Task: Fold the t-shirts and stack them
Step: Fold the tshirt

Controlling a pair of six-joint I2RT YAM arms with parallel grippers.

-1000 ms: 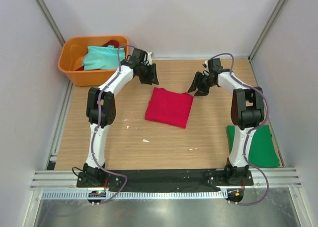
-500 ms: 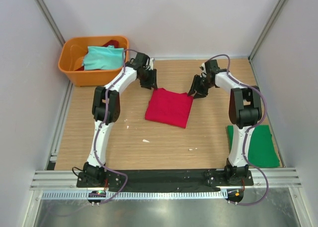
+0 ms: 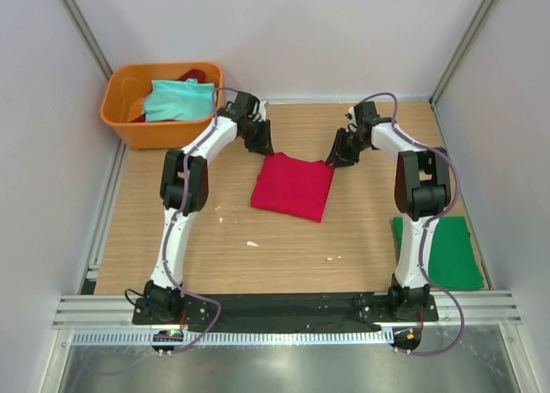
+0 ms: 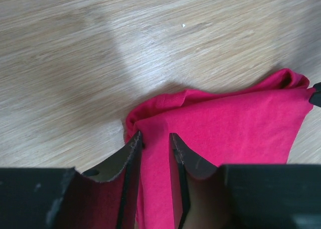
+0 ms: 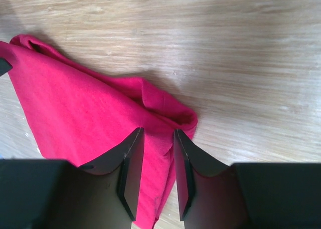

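Orange tub [image 3: 142,135] — pale teal t-shirt [image 3: 179,99] inside, red cloth [image 3: 192,73] behind it

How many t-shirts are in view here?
3: a red shirt at the centre, a green shirt at the near right, a teal shirt in the tub. Dark red cloth behind it may be another.

folded shirt [image 3: 292,185]: table [image 3: 209,240] centre | tub [image 3: 150,135]: far left, loose shirt [image 3: 176,99] inside | flat shirt [image 3: 447,255]: near right
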